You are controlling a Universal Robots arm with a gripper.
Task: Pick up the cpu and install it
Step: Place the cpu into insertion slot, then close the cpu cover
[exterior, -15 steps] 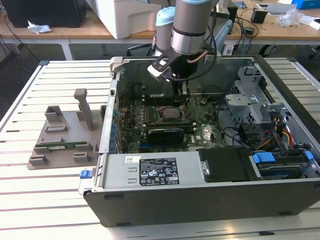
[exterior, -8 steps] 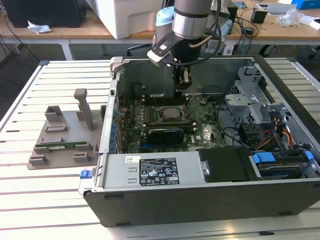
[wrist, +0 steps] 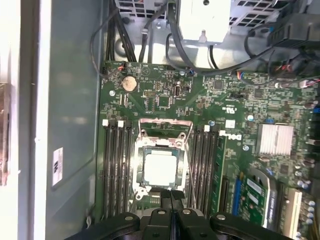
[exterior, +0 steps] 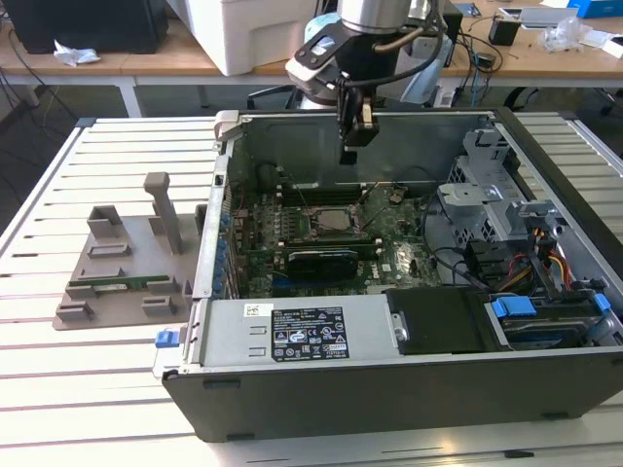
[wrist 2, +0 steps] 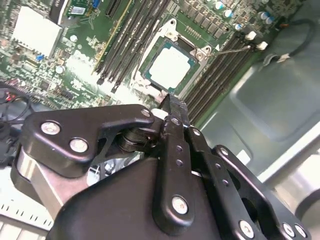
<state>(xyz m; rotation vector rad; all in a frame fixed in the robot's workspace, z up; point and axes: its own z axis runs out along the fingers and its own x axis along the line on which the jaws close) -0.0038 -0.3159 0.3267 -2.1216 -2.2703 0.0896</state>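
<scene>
Plainly, the cpu (exterior: 328, 220) (wrist 2: 170, 67) (wrist: 161, 167) sits flat in its socket on the green motherboard (wrist: 165, 95). It is a small square chip with a pale silver top and a thin darker rim, and the socket's metal frame surrounds it. In the centre of the exterior view it lies deep inside the open computer case (exterior: 389, 399).

The end effector (exterior: 355, 146) (wrist 2: 172, 106) (wrist: 170, 196) hangs above the chip, apart from it, with its two black fingers pressed together and nothing between them.

Counted from front to back in the exterior view: one white slatted desk (exterior: 97, 389); one grey power supply (exterior: 307, 331) along the case's front edge; one black expansion card (exterior: 321, 261); one cpu; one end effector. At the exterior view's left, one grey fixture (exterior: 156, 229) rests on the desk, with one green memory stick (exterior: 122, 285) lying in it. In the first wrist view, two banks of dark memory slots (wrist: 116, 170) flank the socket.
</scene>
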